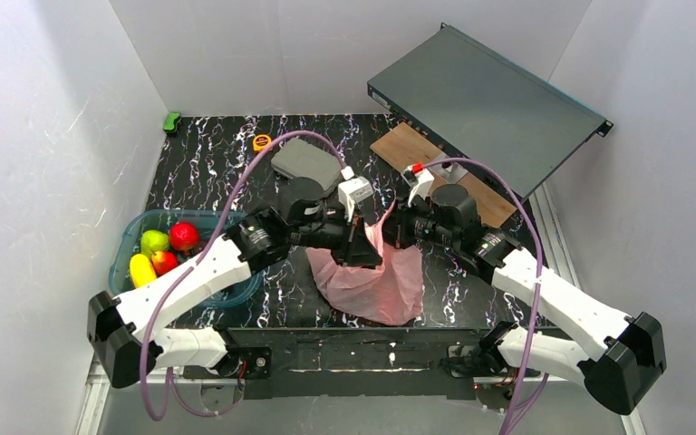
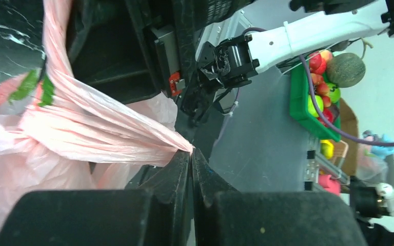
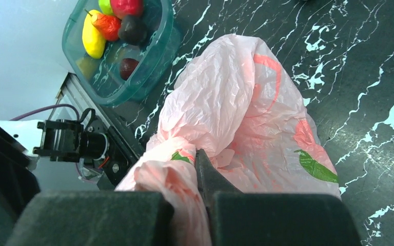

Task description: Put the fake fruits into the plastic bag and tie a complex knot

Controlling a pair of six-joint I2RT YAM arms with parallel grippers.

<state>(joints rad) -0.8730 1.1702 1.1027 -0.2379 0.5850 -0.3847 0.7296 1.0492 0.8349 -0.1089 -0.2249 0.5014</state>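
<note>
Top view: the thin, translucent pink plastic bag (image 1: 376,285) lies crumpled on the black marbled table (image 1: 199,154) between the arms, and the glossy plastic fruits (image 1: 165,251) sit apart from it in the teal rectangular tub (image 1: 132,237) at left. Left wrist: the left gripper (image 2: 191,163) is pinched tight on a stretched pink strand of the bag. Right wrist: the right gripper (image 3: 199,177) is closed on a bunched pink handle above the bag's body.

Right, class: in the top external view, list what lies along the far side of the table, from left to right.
From left: small green plastic object → small round yellow-orange object → flat grey rounded pad → large dark grey metal case.
</note>
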